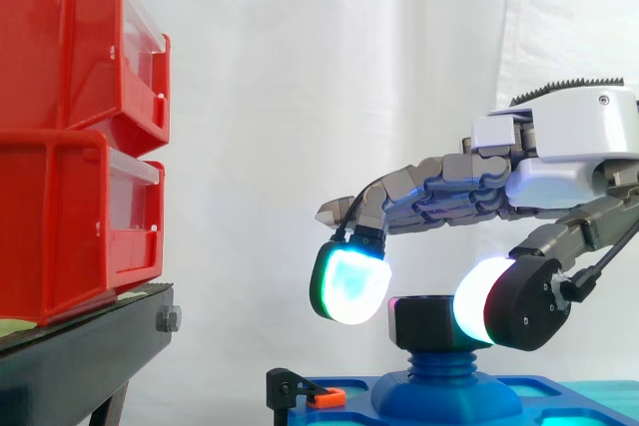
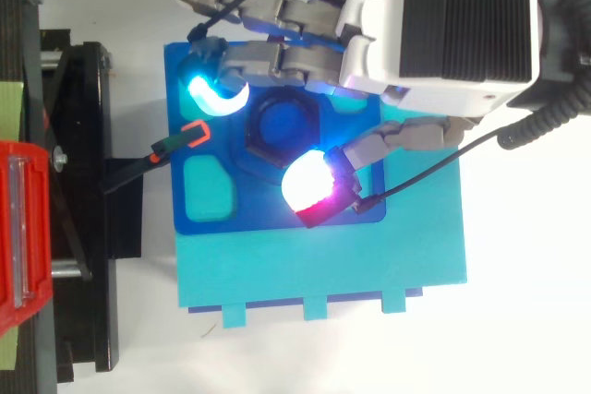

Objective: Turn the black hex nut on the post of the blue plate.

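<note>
The black hex nut [image 1: 429, 321] [image 2: 259, 146] sits on the blue threaded post [image 2: 282, 125] that rises from the blue plate [image 1: 559, 394] [image 2: 179, 205]. My hand [image 1: 569, 137] [image 2: 443, 25] reaches in from the right, above the plate, with its fingers curled down around the nut. The thumb's pad, glowing white and red, presses the nut's near right side. A finger pad glowing cyan hangs just off the nut's opposite, left side. The remaining fingers arch over the post without touching it.
The blue plate lies on a teal base [image 2: 369, 265]. A small black and orange clip [image 1: 329, 398] [image 2: 194, 133] sticks out at the plate's left edge. Stacked red bins [image 1: 70, 127] stand on a black stand [image 1: 90, 336] to the left.
</note>
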